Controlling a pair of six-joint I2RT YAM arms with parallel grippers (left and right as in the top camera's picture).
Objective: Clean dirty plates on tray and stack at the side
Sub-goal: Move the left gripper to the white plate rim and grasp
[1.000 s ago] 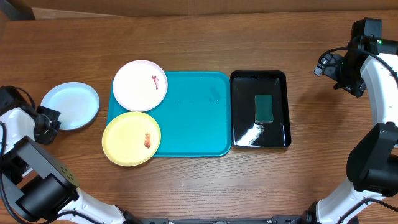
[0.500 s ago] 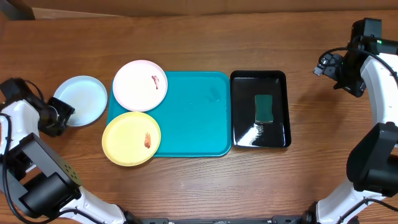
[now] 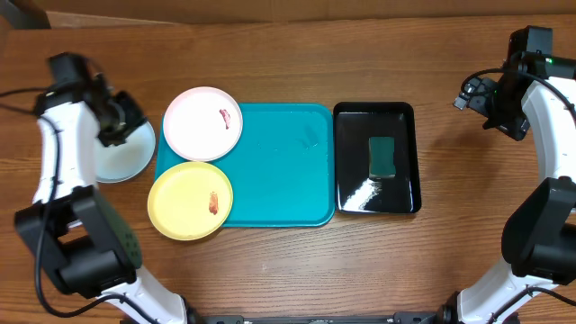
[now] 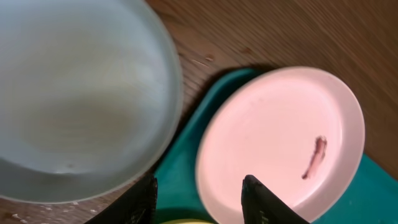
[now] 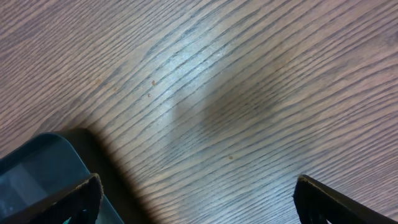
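The turquoise tray (image 3: 279, 171) lies mid-table. The white plate (image 3: 202, 123) with a reddish smear sits on its far left corner, and the yellow-green plate (image 3: 190, 200) with a smear overhangs its near left corner. The light blue plate (image 3: 121, 157) lies on the table against the tray's left edge, partly hidden by my left arm. My left gripper (image 3: 135, 121) is open and empty above the gap between the two plates. In the left wrist view, the gripper (image 4: 199, 202) hangs over the tray (image 4: 180, 180), between the blue plate (image 4: 74, 93) and the white plate (image 4: 280, 137). My right gripper (image 3: 486, 94) (image 5: 199, 199) is open over bare wood.
A glossy black tray (image 3: 346, 171) with a green sponge (image 3: 382, 157) sits right of the turquoise tray. Its corner shows in the right wrist view (image 5: 31, 168). The right arm stands along the table's right edge.
My left arm swung from the blue plate's left side up and right to its far edge. The blue plate slid right, against the tray. The right arm has not moved.
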